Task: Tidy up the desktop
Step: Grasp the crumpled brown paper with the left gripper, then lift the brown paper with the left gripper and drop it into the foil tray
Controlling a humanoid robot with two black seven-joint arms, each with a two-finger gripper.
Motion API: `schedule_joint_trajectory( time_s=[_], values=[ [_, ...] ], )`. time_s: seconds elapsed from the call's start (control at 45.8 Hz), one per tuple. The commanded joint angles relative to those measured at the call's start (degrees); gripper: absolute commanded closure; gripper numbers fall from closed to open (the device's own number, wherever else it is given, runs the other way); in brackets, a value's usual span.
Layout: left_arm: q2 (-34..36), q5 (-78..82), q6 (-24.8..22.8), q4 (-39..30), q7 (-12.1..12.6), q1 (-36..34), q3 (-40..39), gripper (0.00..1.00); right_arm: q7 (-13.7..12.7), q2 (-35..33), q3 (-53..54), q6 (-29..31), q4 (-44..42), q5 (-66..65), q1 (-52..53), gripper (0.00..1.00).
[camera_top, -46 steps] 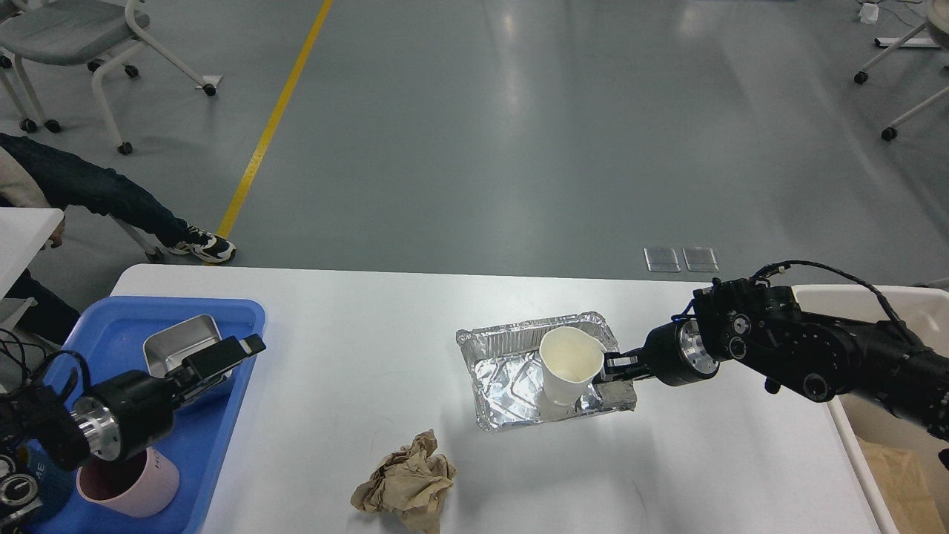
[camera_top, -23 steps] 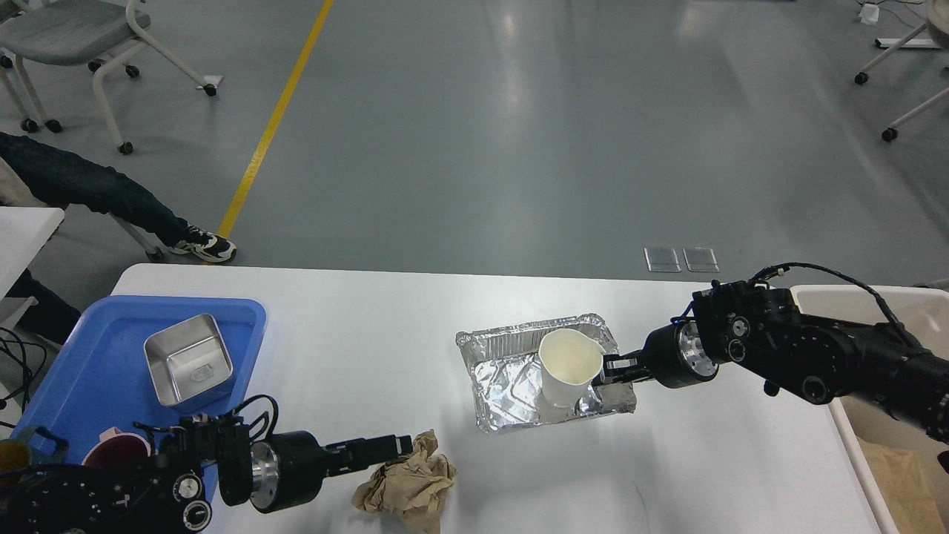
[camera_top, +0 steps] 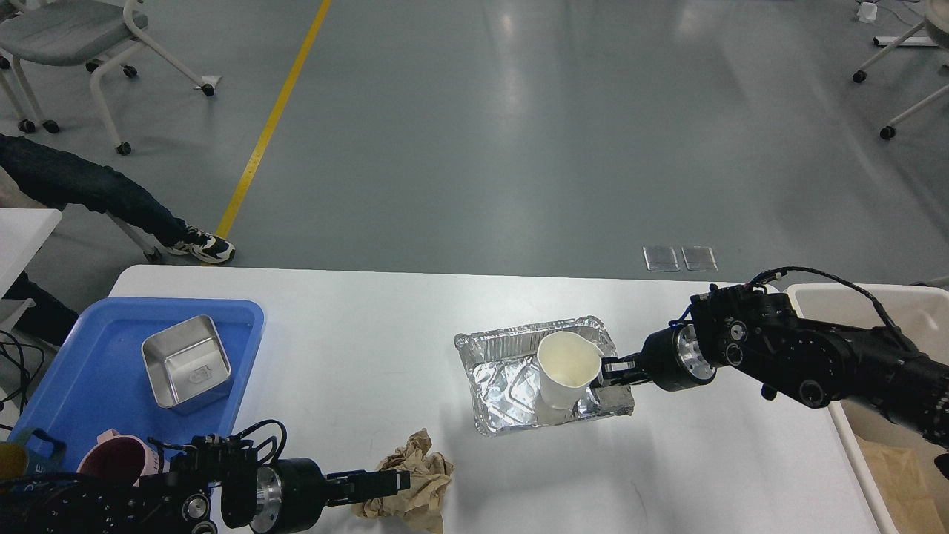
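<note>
**A:** What is the setting?

**B:** A grey shiny floor with a yellow line fills the upper frame. The desktop [camera_top: 356, 348], wide and white, spans the lower half.

**A:** What is the right gripper doing?

**B:** The right gripper [camera_top: 609, 368], right of centre, is clenched on the rim of a white paper cup [camera_top: 567, 368]. The cup stands tilted inside a crumpled foil tray [camera_top: 504, 382], likely so that both can go out as rubbish together. A pale bin [camera_top: 901, 386] sits at the right edge, beside that arm.

**A:** And the left?

**B:** The left gripper [camera_top: 397, 480], at the bottom centre, lies against a crumpled brown paper ball [camera_top: 415, 482]. Its fingers are dark; I cannot tell whether they grip the paper.

**A:** Anything else?

**B:** At lower left, a blue tray [camera_top: 89, 371] holds a square steel container [camera_top: 185, 361] and a pink mug [camera_top: 122, 460], apparently the reusable things kept apart from the waste.
</note>
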Motion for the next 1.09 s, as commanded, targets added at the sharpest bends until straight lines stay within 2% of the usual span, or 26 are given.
schedule_joint_trajectory(
  time_s=[0.0,0.24,0.415,0.481,0.568,0.721,0.852,1.027,1.07],
  values=[
    [-1.1,0.0,-0.1,1.5,0.6,-0.1,0.6,0.04,0.0,0.0,0.0,-0.1,0.0,0.0,0.0,1.00],
    [-5.2,0.0,-0.1,5.9,0.8,-0.1,1.6,0.06,0.0,0.0,0.0,-0.2,0.0,0.0,-0.1,1.00],
    [-7.0,0.0,-0.1,6.4,0.9,-0.2,1.7,0.14,0.0,0.0,0.1,-0.2,0.1,0.0,-0.3,1.00],
    [-7.0,0.0,-0.1,6.4,0.8,-0.2,1.7,0.23,0.0,0.0,0.1,-0.3,0.0,0.0,-0.3,1.00],
    [-7.0,0.0,-0.4,6.4,0.7,-0.8,2.1,0.52,0.0,0.0,0.1,-0.3,0.0,0.0,-0.3,1.00],
    [-6.8,-0.1,-0.4,6.4,-0.2,-1.8,4.2,0.78,-0.1,0.3,0.1,-0.6,0.0,0.0,-0.3,1.00],
    [-6.8,-0.1,-0.4,6.4,-0.8,-1.8,4.3,0.92,0.0,0.4,0.1,-0.7,0.0,0.0,-0.2,1.00],
    [-5.9,-0.3,-0.6,5.5,-4.2,-3.0,4.0,0.95,0.0,0.3,0.1,-0.7,-0.2,0.0,-0.3,1.00],
    [-5.6,-0.4,-0.6,5.1,-4.2,-3.6,4.0,0.95,0.0,0.3,0.1,-0.7,-0.4,0.0,-0.3,1.00]
  ],
)
